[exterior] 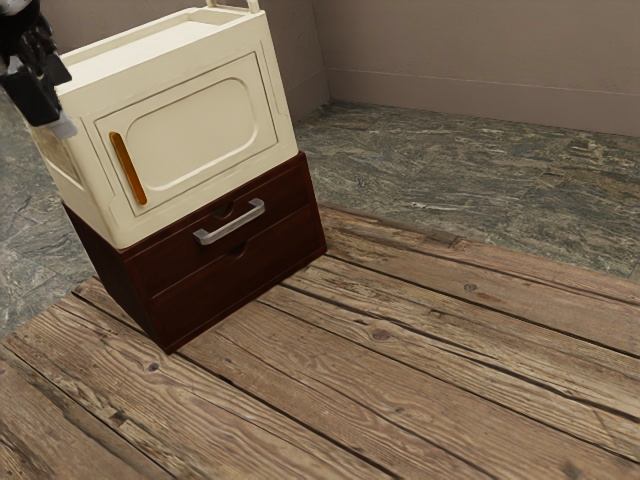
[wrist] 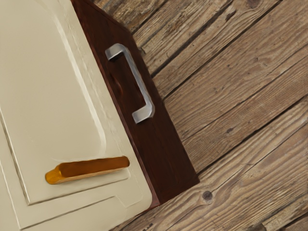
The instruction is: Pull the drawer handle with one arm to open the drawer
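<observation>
My gripper [exterior: 50,108] is at the exterior view's upper left, beside the cream cabinet and well away from the metal handle. The silver drawer handle [exterior: 230,224] is fixed to the upper front of the dark brown drawer unit [exterior: 215,285], whose drawer fronts sit flush. In the wrist view, the same handle [wrist: 138,82] stands out from the brown front [wrist: 166,154], with nothing touching it.
A cream cabinet [exterior: 200,125] rests on top of the drawer unit, its door carrying an orange handle [exterior: 128,168]. Beneath lies a wooden plank surface [exterior: 400,340]. Behind are a grey-green stone floor [exterior: 450,170] and a wall [exterior: 480,60].
</observation>
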Robot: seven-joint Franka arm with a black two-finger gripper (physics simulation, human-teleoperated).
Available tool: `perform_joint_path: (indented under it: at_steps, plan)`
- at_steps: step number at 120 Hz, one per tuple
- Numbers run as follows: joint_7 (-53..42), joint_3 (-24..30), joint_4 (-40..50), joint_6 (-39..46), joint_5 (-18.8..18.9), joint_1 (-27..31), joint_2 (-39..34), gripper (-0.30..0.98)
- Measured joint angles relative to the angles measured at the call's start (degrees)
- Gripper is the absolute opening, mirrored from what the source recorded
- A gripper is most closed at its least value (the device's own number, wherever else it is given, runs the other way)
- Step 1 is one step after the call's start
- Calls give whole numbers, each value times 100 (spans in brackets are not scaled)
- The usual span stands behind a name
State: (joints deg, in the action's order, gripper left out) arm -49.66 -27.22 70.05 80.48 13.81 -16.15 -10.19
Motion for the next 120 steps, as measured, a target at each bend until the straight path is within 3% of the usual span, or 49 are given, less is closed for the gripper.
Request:
perform_joint_path:
  at_steps: [7,18,63,88,107,120]
  plan:
    - [1,521,-9,-22,385,-95,44,68]
    - [12,722,87,6,674,-91,244,68]
    - [130,451,1735,1086,798,51,377,69]
    - [334,514,2069,1743,796,-33,679,69]
    - [555,1859,2495,1956,787,1288,419,69]
    - [757,2165,2675,2031,781,1645,362,69]
